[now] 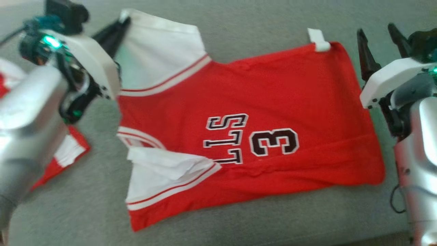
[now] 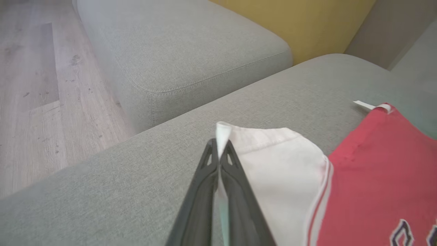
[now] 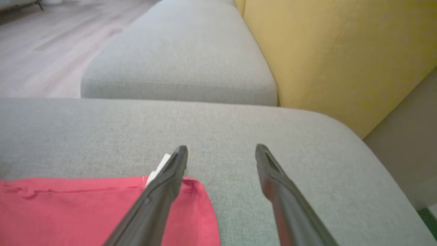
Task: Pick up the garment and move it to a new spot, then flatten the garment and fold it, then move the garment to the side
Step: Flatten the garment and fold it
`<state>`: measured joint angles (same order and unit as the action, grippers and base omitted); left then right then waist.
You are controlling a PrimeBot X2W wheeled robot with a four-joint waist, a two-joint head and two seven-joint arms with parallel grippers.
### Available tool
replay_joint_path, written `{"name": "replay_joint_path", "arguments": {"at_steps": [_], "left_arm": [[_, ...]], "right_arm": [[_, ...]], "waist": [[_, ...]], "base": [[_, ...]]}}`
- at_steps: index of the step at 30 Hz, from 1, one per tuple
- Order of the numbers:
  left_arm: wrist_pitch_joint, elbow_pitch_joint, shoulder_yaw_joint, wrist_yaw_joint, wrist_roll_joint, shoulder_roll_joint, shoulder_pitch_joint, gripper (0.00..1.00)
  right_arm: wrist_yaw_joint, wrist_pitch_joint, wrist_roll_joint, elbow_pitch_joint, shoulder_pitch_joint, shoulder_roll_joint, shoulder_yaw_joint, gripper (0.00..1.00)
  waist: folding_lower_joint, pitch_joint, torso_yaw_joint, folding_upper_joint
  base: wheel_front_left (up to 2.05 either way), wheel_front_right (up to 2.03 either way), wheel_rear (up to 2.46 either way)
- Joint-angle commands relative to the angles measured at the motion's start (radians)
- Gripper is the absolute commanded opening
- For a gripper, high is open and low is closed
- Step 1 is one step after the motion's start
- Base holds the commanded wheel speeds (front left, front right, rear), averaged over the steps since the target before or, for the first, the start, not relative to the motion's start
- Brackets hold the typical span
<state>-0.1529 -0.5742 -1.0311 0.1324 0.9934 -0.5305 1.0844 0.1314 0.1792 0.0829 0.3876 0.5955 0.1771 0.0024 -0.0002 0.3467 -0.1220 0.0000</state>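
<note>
Clenched on the far left corner of a white sleeve, the left jaws pinch the cloth between their long dark fingers (image 2: 201,191). The right jaws stand released, their two dark fingers (image 3: 164,194) spread apart beside the far right corner of the hem and grasping nothing.

Both sets flank the red sports jersey (image 1: 273,95), with white sleeves and dark white-edged lettering. It lies spread across the grey fabric sofa seat (image 1: 239,24), sleeves to the left and hem to the right. Its near edge is folded over and the near sleeve is rumpled. A small white tag (image 1: 319,40) sticks out at the far right corner.

At the left, partly under the left arm, lies another red and white cloth (image 1: 70,152). Beyond the seat are a yellow upholstered backrest (image 3: 341,51) and a pale wooden floor (image 2: 34,85).
</note>
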Motion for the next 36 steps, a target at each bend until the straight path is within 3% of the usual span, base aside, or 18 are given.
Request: {"name": "replay_joint_path", "arguments": {"at_steps": [1,6,12,30,31,33,34,36], "left_arm": [[0.016,0.041,0.038,-0.005,-0.005,-0.031,0.020,0.00],[0.023,0.144,0.022,-0.028,-0.015,-0.038,-0.020,0.00],[0.008,0.278,0.005,-0.068,-0.026,-0.063,-0.056,0.00],[-0.014,0.357,0.002,-0.101,-0.021,-0.095,-0.067,0.00],[-0.013,0.354,0.003,-0.102,-0.022,-0.096,-0.067,0.00],[-0.012,0.348,0.003,-0.102,-0.021,-0.097,-0.067,0.00],[-0.011,0.345,0.003,-0.103,-0.021,-0.097,-0.068,0.00],[-0.008,0.339,0.003,-0.103,-0.021,-0.098,-0.069,0.00]], "right_arm": [[-0.001,0.022,0.010,-0.007,0.043,0.027,0.030,1.00],[-0.001,0.082,0.041,0.108,0.063,0.098,0.058,1.00],[-0.001,0.131,0.047,0.264,0.110,0.134,0.064,1.00],[-0.001,0.169,0.016,0.520,0.230,0.083,0.065,1.00],[-0.001,0.170,0.020,0.530,0.233,0.082,0.067,0.85],[-0.001,0.172,0.032,0.547,0.238,0.082,0.075,0.07],[-0.001,0.174,0.044,0.554,0.239,0.080,0.078,0.00],[-0.001,0.175,0.074,0.563,0.244,0.078,0.079,0.00]], "waist": [[0.0002,-0.045,0.058,0.0000],[0.0002,-0.057,0.112,0.0000],[0.0002,-0.037,0.153,0.0000],[0.0002,0.004,0.160,0.0000],[0.0002,0.004,0.159,0.0000],[0.0002,0.004,0.158,0.0000],[0.0002,0.003,0.156,0.0000],[0.0002,0.003,0.153,0.0000]], "base": [[0.00,0.00,0.00],[0.00,0.00,0.00],[0.00,0.00,0.00],[0.00,0.00,0.00],[0.00,0.00,0.00],[0.00,0.00,0.00],[0.00,0.00,0.00],[0.00,0.00,0.00]]}}
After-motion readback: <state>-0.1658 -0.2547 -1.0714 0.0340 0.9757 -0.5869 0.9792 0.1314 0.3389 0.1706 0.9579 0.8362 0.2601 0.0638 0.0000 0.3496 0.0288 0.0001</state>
